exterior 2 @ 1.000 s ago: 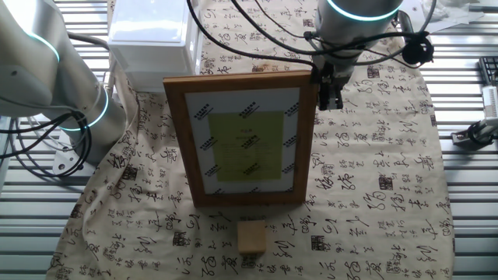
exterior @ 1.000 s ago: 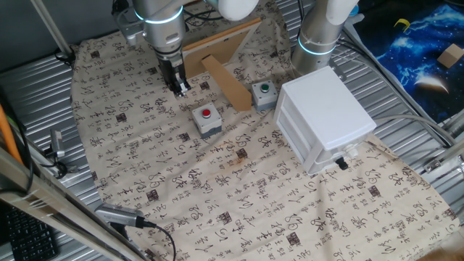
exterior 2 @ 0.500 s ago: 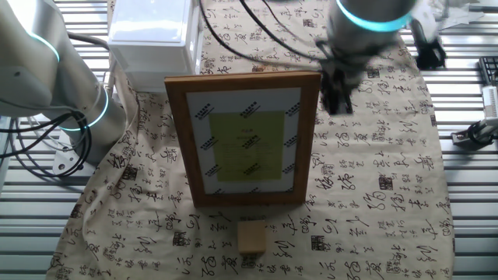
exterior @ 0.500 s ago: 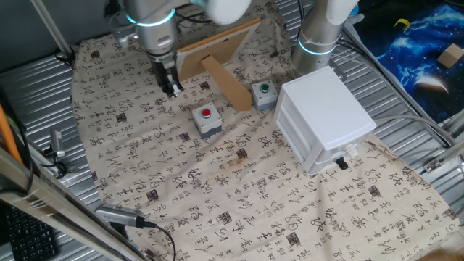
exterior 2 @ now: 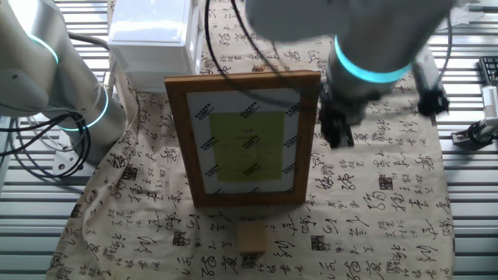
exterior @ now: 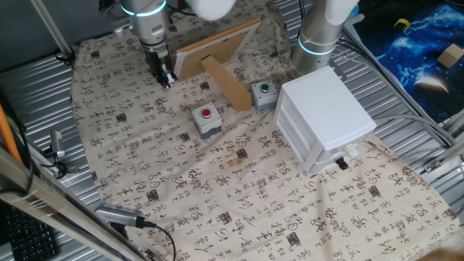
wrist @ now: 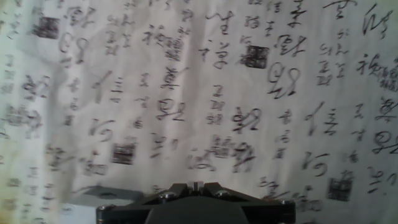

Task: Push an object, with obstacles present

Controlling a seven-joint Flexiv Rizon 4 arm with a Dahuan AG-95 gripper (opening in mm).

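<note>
We saw the frame (exterior 2: 243,138) standing upright on the table (exterior 2: 389,194) — the block (exterior 2: 251,237) before it, both button boxes (exterior: 206,119) (exterior: 264,94) behind, cabinet (exterior: 325,119) beyond.

Silver arm (exterior: 148,22), cyan ring, black fingers (exterior: 166,76)

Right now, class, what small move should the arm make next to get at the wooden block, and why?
Probably carry the gripper on past the picture frame toward the block. The gripper hangs beside the frame's edge, and the block lies on the cloth in front of the frame, untouched.
</note>
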